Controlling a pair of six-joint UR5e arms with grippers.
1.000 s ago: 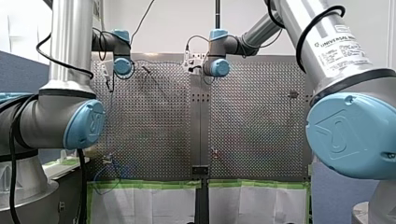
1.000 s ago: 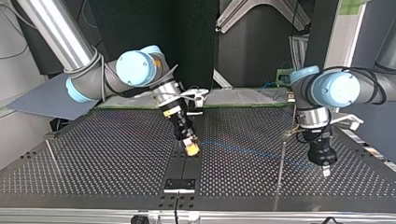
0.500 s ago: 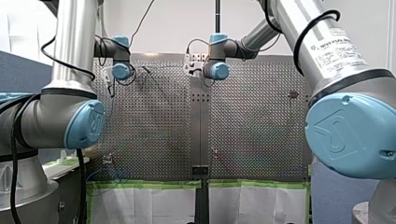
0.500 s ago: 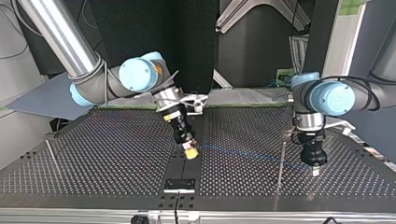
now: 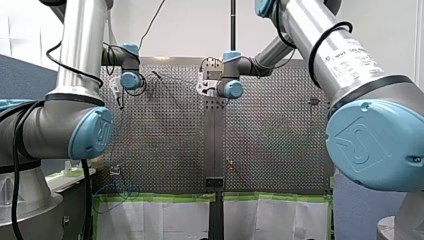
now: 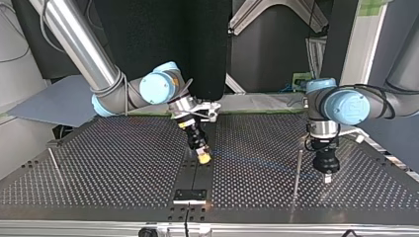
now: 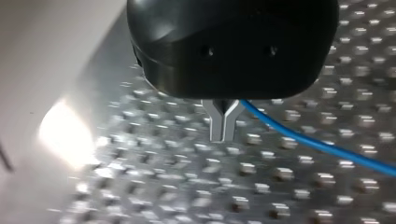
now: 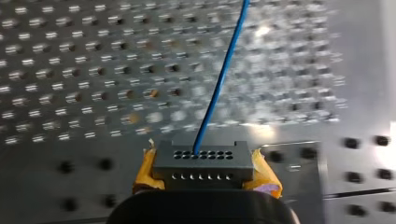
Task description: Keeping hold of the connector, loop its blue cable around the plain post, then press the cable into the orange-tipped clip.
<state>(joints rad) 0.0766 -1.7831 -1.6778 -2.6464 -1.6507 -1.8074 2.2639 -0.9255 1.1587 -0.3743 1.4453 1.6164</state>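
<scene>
A grey connector (image 8: 201, 161) with rows of holes sits between the yellow pads of my right gripper (image 8: 201, 173), which is shut on it. In the top view this gripper (image 6: 202, 157) hovers low over the table's middle seam. The blue cable (image 6: 262, 160) runs from it across the table to my left gripper (image 6: 326, 178). That gripper's metal fingers (image 7: 223, 125) are pressed together, and the cable (image 7: 308, 142) leaves from their root. A thin plain post (image 6: 298, 167) stands just beside my left gripper, towards the middle. A small red-tipped clip (image 5: 229, 162) stands near the front view's lower middle.
A second thin rod (image 6: 54, 163) stands at the top view's far left. A black plate (image 6: 190, 195) sits on the seam near the table's edge. Slack blue cable (image 5: 114, 192) loops at the front view's lower left, by the green tape.
In the top view my left gripper has moved left, closer to the plain post. My right arm's wrist has swung towards the middle while its gripper stayed almost in place over the seam.
</scene>
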